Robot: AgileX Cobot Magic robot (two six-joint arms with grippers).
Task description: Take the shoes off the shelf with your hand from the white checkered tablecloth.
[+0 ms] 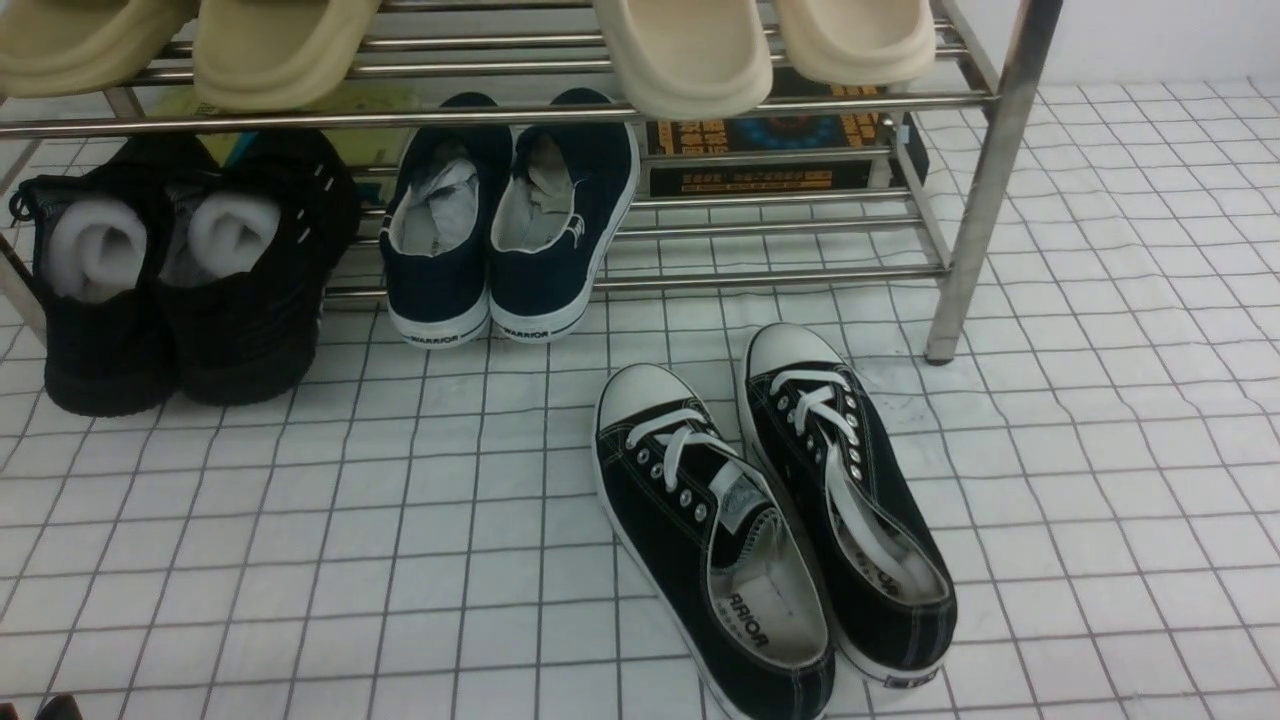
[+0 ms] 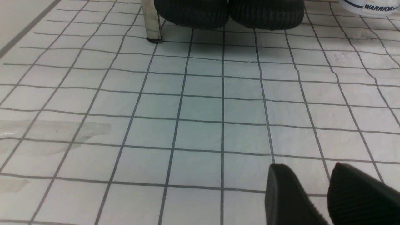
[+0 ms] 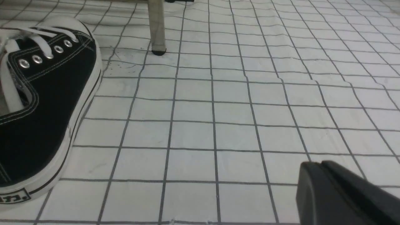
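Note:
The pair of black canvas shoes with white laces and toe caps lies on the white checkered tablecloth [image 1: 300,520] in front of the shelf [image 1: 985,200], toes towards it: one shoe [image 1: 700,540] at left, the other [image 1: 860,520] at right. One shoe [image 3: 40,109] shows close by in the right wrist view. My left gripper [image 2: 307,168] is open and empty, low over bare cloth. My right gripper [image 3: 315,167] is shut and empty, beside the shoe and apart from it. Only the tips of my left gripper show in the front view.
On the shelf's lower tier stand an all-black chunky pair [image 1: 180,290] and a navy WARRIOR pair [image 1: 510,230], with a dark box [image 1: 770,150] behind. Beige slippers [image 1: 280,45] sit on the upper bars. Shelf legs stand ahead of each gripper [image 2: 151,18] [image 3: 157,28].

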